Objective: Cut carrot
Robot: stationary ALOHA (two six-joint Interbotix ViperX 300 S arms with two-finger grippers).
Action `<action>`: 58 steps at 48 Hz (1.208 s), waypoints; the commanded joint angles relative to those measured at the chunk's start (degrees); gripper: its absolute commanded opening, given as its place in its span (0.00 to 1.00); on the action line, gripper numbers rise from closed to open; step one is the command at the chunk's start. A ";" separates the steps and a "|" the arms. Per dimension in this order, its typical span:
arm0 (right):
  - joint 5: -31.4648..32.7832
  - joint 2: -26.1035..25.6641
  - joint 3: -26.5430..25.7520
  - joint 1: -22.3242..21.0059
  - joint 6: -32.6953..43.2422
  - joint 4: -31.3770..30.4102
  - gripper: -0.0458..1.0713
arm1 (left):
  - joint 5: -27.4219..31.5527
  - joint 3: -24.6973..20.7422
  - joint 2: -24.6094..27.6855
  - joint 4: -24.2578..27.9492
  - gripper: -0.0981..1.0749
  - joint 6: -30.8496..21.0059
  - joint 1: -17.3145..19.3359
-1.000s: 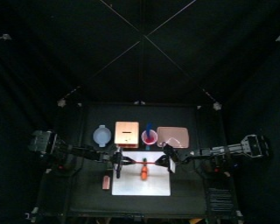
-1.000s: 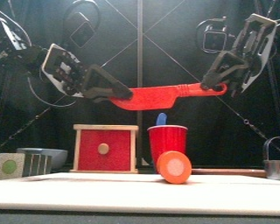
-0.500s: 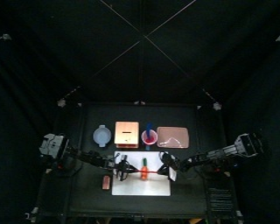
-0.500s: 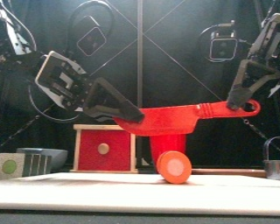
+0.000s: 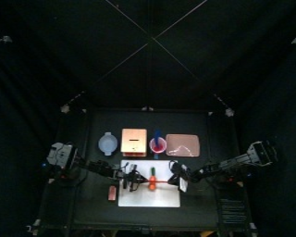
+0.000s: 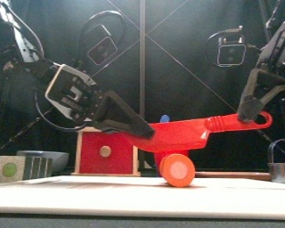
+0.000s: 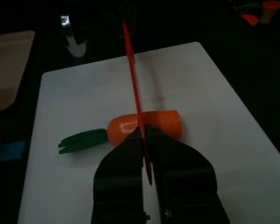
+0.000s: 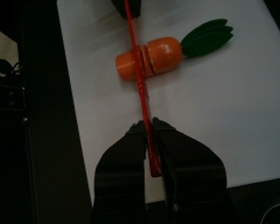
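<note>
The carrot point(image 7: 146, 128), short and orange with green leaves point(image 7: 80, 139), lies on the white board point(image 7: 213, 96). In the front view it shows end-on point(image 6: 176, 168). A red knife point(image 6: 181, 134) hangs across it, just at its top, and I cannot tell whether they touch. My left gripper point(image 6: 139, 127) is shut on the blade end, my right gripper point(image 6: 249, 114) on the handle. In the wrist views the knife runs as a thin red line point(image 8: 136, 70) over the carrot point(image 8: 150, 56). From above, both grippers point(image 5: 129, 172) point(image 5: 176, 172) flank the carrot point(image 5: 152, 181).
Behind the board stand a red box in a wooden frame point(image 6: 108, 151), a red cup point(image 5: 157, 143), a grey bowl point(image 5: 107, 142) and a pinkish tray point(image 5: 183, 143). A small brownish piece point(image 5: 111, 193) lies left of the board.
Both arms have come down and carried the red knife from high above the board to the top of the carrot. The blade end now hangs lower than the handle.
</note>
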 commanded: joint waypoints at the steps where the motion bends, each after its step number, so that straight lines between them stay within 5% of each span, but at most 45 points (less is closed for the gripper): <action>1: 0.44 -0.44 -0.18 0.09 0.26 0.18 0.35 | 0.35 -0.26 -0.35 0.09 0.38 0.53 -0.18; 58: 0.44 9.40 -1.49 0.53 0.35 1.23 0.35 | 10.81 -0.44 2.02 0.00 0.38 0.18 -1.14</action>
